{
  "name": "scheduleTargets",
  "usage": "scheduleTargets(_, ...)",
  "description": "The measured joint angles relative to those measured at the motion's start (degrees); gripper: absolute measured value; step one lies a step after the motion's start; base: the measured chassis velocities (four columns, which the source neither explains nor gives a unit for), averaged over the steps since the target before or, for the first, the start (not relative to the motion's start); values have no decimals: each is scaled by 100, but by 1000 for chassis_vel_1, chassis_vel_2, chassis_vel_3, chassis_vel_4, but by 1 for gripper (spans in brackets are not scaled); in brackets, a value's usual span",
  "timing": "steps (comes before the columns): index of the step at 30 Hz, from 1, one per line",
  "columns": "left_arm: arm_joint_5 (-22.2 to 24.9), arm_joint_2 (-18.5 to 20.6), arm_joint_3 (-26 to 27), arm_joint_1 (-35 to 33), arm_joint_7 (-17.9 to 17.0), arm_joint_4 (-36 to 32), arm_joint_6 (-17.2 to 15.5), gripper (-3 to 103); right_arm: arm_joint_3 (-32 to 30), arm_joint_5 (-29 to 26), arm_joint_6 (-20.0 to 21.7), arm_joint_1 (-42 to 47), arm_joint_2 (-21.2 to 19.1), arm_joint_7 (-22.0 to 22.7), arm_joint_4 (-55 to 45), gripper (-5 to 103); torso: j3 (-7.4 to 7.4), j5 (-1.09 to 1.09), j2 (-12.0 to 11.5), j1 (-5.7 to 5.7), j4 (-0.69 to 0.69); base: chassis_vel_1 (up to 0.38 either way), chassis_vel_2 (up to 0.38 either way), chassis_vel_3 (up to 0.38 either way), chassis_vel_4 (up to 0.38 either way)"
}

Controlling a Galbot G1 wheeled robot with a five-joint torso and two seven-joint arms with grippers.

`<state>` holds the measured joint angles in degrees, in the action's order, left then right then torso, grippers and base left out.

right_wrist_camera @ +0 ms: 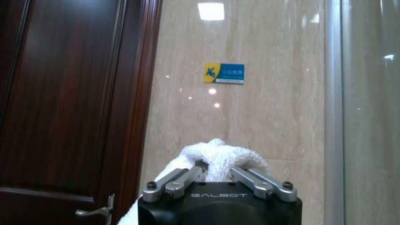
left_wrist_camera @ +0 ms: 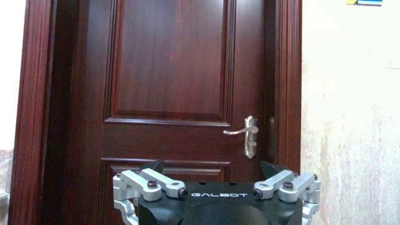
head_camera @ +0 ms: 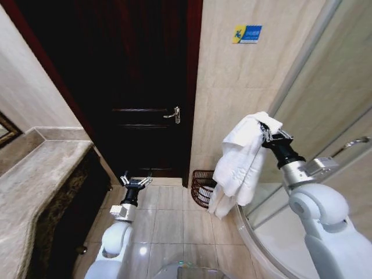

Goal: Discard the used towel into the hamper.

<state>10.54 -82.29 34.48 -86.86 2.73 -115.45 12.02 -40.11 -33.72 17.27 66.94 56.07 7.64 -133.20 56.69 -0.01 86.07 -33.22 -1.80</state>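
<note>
A white towel (head_camera: 241, 160) hangs in long folds from my right gripper (head_camera: 264, 132), which is raised at the right and shut on the towel's top. In the right wrist view the towel (right_wrist_camera: 216, 157) bunches between the fingers (right_wrist_camera: 181, 180). The hamper (head_camera: 201, 187), a dark reddish-brown wire basket, stands on the floor against the wall below and behind the towel, partly hidden by it. My left gripper (head_camera: 135, 182) hangs low at the left, open and holding nothing; its fingers (left_wrist_camera: 147, 180) stand spread before the door.
A dark wooden door (head_camera: 139, 87) with a lever handle (head_camera: 172, 114) is straight ahead. A stone counter (head_camera: 35, 180) runs along the left. The curved glass shower enclosure (head_camera: 325, 99) fills the right. A small blue and yellow sign (head_camera: 247, 34) is on the beige wall.
</note>
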Motion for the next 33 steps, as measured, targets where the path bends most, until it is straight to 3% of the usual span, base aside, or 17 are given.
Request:
scheduleTargets(9, -2, -9, 20, -112, 2, -11, 25, 100, -26, -141, 76, -188, -43, 101, 9, 6, 0, 1, 0, 0, 0, 0, 0, 0, 0)
scheduleTargets(17, -4, 13, 42, -141, 4, -34, 30, 100, 85, -434, 212, -739, -314, 176, 208, 6, 1, 1, 0, 0, -2, 0, 0, 0, 0)
scheduleTargets(23, -10, 5, 46, -152, 6, -53, 24, 100, 293, -938, 405, -1670, -776, 413, 540, 6, 1, 2, 0, 0, -1, 0, 0, 0, 0)
scheduleTargets(28, -13, -3, 61, -157, 9, -71, 21, 100, 664, -1497, 511, -3045, -1374, 575, 1050, 6, 1, 0, 0, 0, -2, 0, 0, 0, 0)
scheduleTargets(33, -2, 21, 86, -149, 9, -85, 16, 100, 896, -1708, 518, -3719, -1656, 567, 1420, 6, 1, 1, 0, 0, -1, 0, 0, 0, 0)
